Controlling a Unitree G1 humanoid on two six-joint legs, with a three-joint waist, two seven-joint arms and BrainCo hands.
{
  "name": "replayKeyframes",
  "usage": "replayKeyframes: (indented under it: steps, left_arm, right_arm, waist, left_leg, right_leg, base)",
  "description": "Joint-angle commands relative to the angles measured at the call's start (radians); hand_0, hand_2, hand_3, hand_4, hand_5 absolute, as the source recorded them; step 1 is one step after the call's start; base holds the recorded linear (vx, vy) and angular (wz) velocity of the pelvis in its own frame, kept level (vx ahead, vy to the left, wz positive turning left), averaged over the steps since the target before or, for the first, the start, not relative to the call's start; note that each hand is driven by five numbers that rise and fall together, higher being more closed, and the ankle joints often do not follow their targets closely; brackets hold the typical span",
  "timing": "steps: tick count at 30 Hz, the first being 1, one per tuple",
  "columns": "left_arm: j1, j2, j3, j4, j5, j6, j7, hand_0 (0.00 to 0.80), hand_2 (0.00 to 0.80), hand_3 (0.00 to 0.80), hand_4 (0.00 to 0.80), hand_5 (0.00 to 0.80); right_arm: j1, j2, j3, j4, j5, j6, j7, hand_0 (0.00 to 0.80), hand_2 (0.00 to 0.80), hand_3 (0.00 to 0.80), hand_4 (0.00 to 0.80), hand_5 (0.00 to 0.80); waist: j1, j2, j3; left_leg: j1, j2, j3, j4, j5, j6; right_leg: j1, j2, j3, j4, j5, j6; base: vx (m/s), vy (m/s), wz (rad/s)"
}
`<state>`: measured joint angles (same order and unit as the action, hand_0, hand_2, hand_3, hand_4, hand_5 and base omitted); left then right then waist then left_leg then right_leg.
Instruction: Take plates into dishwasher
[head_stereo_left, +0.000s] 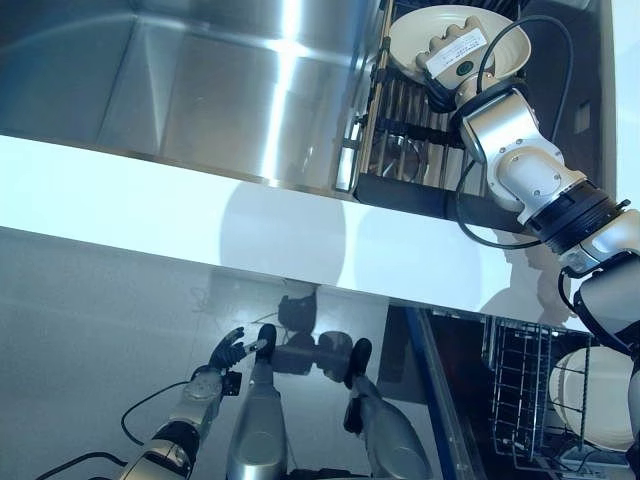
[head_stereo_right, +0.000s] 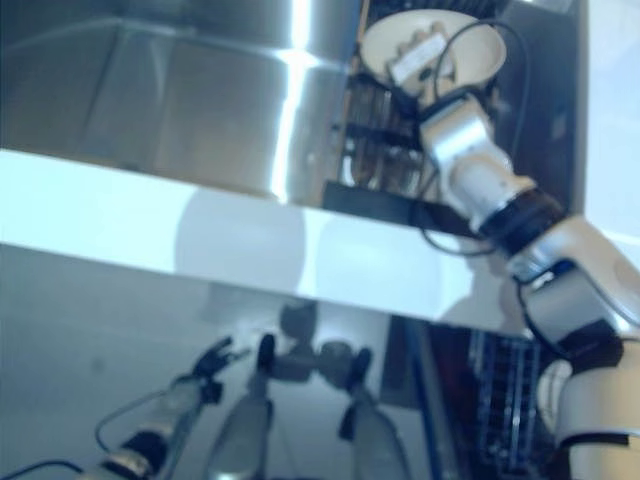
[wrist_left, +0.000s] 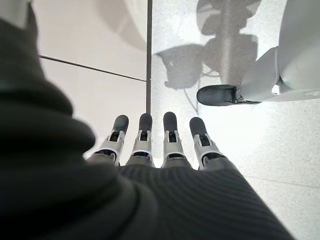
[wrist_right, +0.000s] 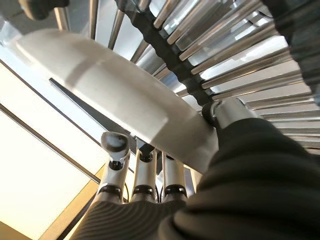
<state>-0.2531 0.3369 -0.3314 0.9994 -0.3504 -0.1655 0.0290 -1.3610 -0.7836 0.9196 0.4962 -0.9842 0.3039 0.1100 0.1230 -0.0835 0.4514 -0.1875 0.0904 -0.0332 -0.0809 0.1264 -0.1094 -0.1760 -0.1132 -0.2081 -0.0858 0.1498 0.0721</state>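
A cream plate (head_stereo_left: 503, 42) stands in the dark drying rack (head_stereo_left: 400, 135) at the upper right, beside the sink. My right hand (head_stereo_left: 455, 52) is on it. In the right wrist view its fingers (wrist_right: 145, 172) run under the plate's pale rim (wrist_right: 125, 95) and the thumb (wrist_right: 226, 112) presses on the other side, so the hand pinches the plate. My left hand (head_stereo_left: 226, 353) hangs low at the lower left over the floor. Its fingers (wrist_left: 170, 135) are straight and hold nothing.
A steel sink (head_stereo_left: 200, 90) fills the upper left, behind a white counter edge (head_stereo_left: 250, 220). At the lower right the open dishwasher's wire rack (head_stereo_left: 520, 385) holds a white plate (head_stereo_left: 585, 395). The drying rack's metal bars (wrist_right: 235, 45) stand close around the plate.
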Motion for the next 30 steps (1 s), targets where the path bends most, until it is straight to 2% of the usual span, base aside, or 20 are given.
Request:
replayKeyframes:
  steps: [1,5,17,26,30]
  left_arm:
    - [-0.015,0.021,-0.017,0.004,-0.020,-0.041,0.008,0.000,0.000,0.000,0.000,0.000]
    - [-0.013,0.019,-0.010,0.009,-0.017,-0.039,0.008,0.000,0.000,0.000,0.000,0.000]
    - [0.002,0.015,-0.014,0.023,-0.014,-0.041,0.009,0.000,0.000,0.000,0.000,0.000]
    - [0.016,0.012,-0.013,0.028,0.008,-0.036,0.008,0.000,0.000,0.000,0.000,0.000]
    - [0.030,0.012,-0.014,0.036,0.025,-0.038,0.001,0.000,0.000,0.000,0.000,0.000]
  right_arm:
    - [-0.101,-0.103,0.035,0.027,0.056,0.041,-0.056,0.800,0.800,0.800,0.800,0.800]
    - [-0.101,-0.110,0.026,0.039,0.124,0.056,-0.090,0.800,0.800,0.800,0.800,0.800]
    - [-0.113,-0.136,0.022,0.050,0.165,0.025,-0.136,0.800,0.800,0.800,0.800,0.800]
    - [-0.102,-0.134,-0.036,0.059,0.495,0.055,-0.251,0.800,0.800,0.800,0.800,0.800]
    - [-0.086,-0.140,-0.099,0.088,0.711,0.046,-0.313,0.800,0.800,0.800,0.800,0.800]
  waist:
    - [-0.001,-0.052,-0.016]
    - [-0.005,-0.056,-0.038]
    - [-0.015,-0.064,-0.086]
    - [-0.023,-0.075,-0.135]
    - [-0.029,-0.079,-0.164]
  left_leg:
    - [-0.003,-0.015,0.038,-0.006,-0.023,0.042]
    - [0.011,-0.013,0.039,-0.006,-0.030,0.042]
    - [0.039,-0.006,0.042,-0.006,-0.041,0.040]
    - [0.071,-0.005,0.040,-0.006,-0.054,0.040]
    - [0.095,-0.003,0.043,-0.006,-0.062,0.039]
  right_leg:
    - [0.018,-0.065,0.001,-0.001,0.016,0.092]
    - [0.030,-0.063,0.006,-0.001,0.010,0.091]
    - [0.056,-0.063,0.014,-0.001,0.003,0.091]
    - [0.085,-0.059,0.019,-0.001,-0.009,0.086]
    - [0.107,-0.056,0.028,-0.001,-0.016,0.084]
  base:
    - [0.000,0.000,0.00]
    - [0.000,0.000,0.00]
    - [0.000,0.000,0.00]
    - [0.000,0.000,0.00]
    - [0.016,-0.006,-0.02]
